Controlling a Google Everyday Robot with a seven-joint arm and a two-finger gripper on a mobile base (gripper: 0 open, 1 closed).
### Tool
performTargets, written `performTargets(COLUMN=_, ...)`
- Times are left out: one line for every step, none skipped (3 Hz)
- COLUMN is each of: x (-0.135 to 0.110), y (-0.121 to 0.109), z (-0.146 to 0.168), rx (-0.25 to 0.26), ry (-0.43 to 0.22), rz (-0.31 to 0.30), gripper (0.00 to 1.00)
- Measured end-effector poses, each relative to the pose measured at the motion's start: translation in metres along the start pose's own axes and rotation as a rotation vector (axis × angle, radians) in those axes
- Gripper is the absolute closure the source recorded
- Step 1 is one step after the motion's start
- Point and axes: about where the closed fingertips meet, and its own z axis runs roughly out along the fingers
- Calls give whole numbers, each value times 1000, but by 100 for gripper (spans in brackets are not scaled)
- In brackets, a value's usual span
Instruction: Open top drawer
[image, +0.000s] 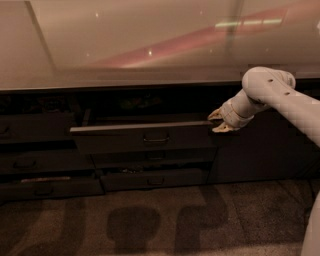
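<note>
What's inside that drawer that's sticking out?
The top drawer is pulled out, but only its front and top edge show; the inside is dark and hidden from this angle. Nothing in it can be made out. The gripper is at the drawer's right end.

We have one view, set high and fairly near, facing down over the countertop (150, 45) at the top drawer (115, 142); the gripper (216, 121) sits at its right end.

Dim, reddish light; bright glare on the glossy surface (150, 55). The pale gripper (218, 122), mid-right, stands out. Soft shadows lie on the floor (250, 212).
</note>
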Motion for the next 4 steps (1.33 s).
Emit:
performTargets(x=-3, y=6, z=0, rx=-2, ry=-3, rz=-4, gripper=100)
performTargets(x=-3, y=5, z=-2, rx=-2, ry=-3, rz=-4, gripper=100)
performTargets(x=-6, y=10, z=-4, rx=-5, ry=-7, rz=-9, gripper=100)
performTargets(x=-6, y=10, z=-4, rx=-5, ry=-7, rz=-9, gripper=100)
